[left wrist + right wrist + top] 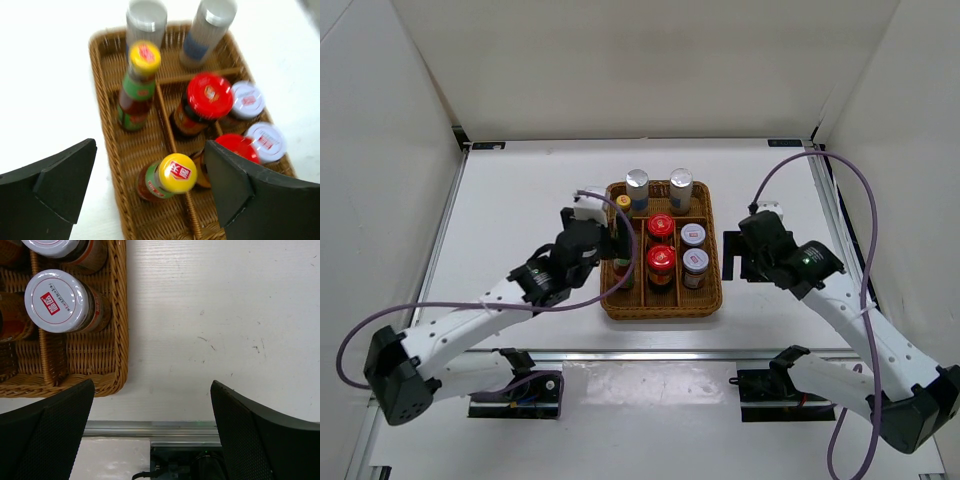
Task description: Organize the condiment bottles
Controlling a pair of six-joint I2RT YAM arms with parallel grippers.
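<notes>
All the condiment bottles stand in the wicker tray (661,311). Two silver-capped bottles (637,186) (681,184) are at the back. Two red-lidded jars (660,226) (660,259) fill the middle column and two white-lidded jars (693,235) (695,261) the right column. One yellow-capped bottle (144,59) stands upright in the left column. The other (176,173) stands upright too, below my left gripper (150,150), which is open above it, its fingers not touching it. My right gripper (152,390) is open and empty over bare table right of the tray.
The tray's right rim (120,315) and a white-lidded jar (57,300) show left of the right gripper. A metal rail (150,427) runs along the table's near edge. White walls enclose the table. Purple cables (865,230) loop from both arms.
</notes>
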